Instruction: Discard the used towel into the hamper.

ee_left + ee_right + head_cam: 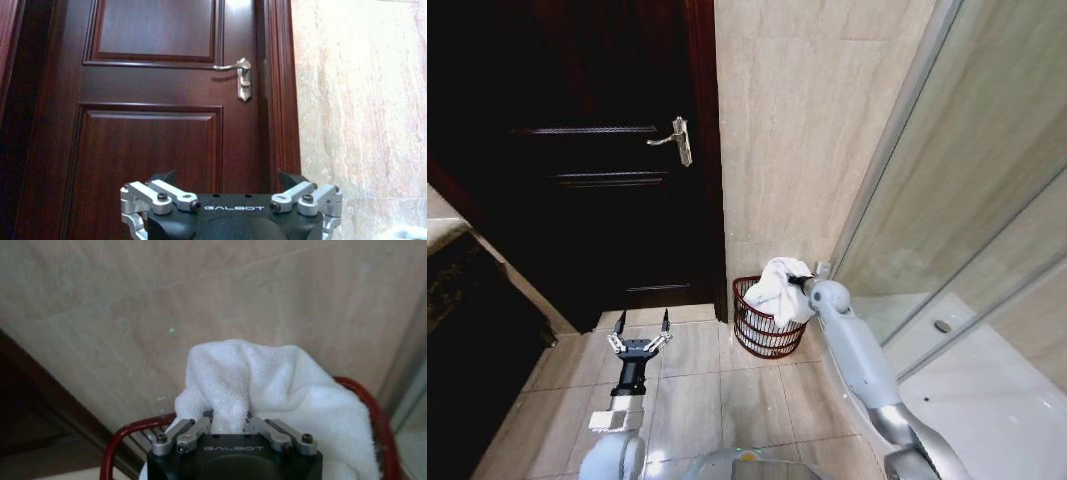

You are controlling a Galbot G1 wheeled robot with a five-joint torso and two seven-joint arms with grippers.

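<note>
Tiled floor by the door: my right gripper (pixel 229 421) pinches a fold of the soft, light towel (pixel 779 288) over the hamper (pixel 765 338); left gripper (pixel 640 322) idles, spread apart.

- Head camera looks down from above at door (pixel 597 150), floor, hamper (pixel 762 325).
- Left wrist camera faces the door (pixel 153 100), near.
- Right wrist camera sits close over the hamper (pixel 373 410), shared with head.

The hamper (pixel 767 322) sits on the floor (pixel 697 390) by the wall (pixel 797 130), right of the door (pixel 597 150). The towel (pixel 779 290) lies over its rim.
</note>
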